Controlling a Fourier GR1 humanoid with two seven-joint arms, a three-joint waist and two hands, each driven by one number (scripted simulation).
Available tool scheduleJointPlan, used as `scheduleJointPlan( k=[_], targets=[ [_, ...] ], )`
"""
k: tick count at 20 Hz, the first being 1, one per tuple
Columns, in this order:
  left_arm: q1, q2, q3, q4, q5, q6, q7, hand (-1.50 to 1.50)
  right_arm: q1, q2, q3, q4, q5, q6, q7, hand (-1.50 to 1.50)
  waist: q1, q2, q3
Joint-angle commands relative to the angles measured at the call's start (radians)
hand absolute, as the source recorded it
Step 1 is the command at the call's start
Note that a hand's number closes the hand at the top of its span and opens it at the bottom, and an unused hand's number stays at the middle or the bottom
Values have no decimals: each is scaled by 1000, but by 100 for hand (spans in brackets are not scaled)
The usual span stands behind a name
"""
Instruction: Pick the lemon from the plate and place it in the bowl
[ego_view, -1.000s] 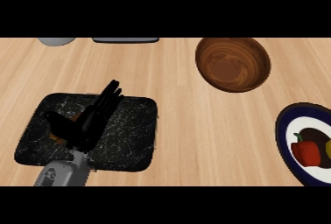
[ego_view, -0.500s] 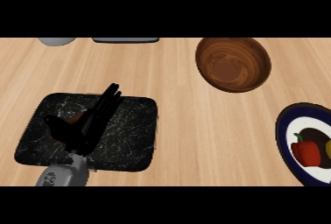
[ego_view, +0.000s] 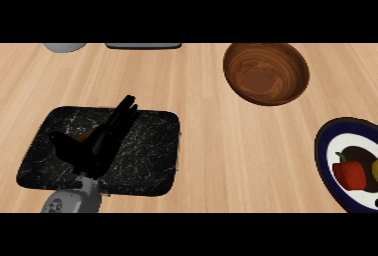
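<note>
— Left hand (ego_view: 100, 145) lies over the black tray (ego_view: 159, 150), fingers straight and pressed together, thumb out to the side, holding nothing that I can see. Where's the lemon?

— Far side. A yellowish sliver at the picture's right edge is my guess for the lemon (ego_view: 374, 170), lying on the blue-rimmed plate (ego_view: 322, 150) just beside a red pepper (ego_view: 348, 175). Most of it is cut off.

— And the right hand?

— Just a black fingertip in view, at the picture's right edge. (Something brownish peeks out under the left hand's fingers; I can't tell what.)

— What worries you?

— The left hand is well apart from the plate, so reaching across from there looks awkward. The pepper also sits against the lemon: fingers closing from that side could catch the pepper, or nudge the lemon off the rim.

— Room to move?

— Plenty. The counter (ego_view: 221, 140) between tray, plate and bowl (ego_view: 266, 72) is bare wood. The bowl sits above and to the left of the plate, well apart, mouth open and nothing in it. Its raised wall is what I'd watch; a low carry could clip it.
</note>
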Motion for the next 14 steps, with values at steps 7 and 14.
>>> scheduleJointPlan(
  k=[7, 14],
  targets=[
    [-3, -7, 44, -34, 4, -38, 22, 0, -37, 36, -28, 37, 63, 13, -38, -150, 0, 0, 0],
    [1, -40, 32, -27, -29, -4, 13, 0, 2, 80, 5, 126, 128, -156, -222, 150, -1, 0, 0]
  ],
)
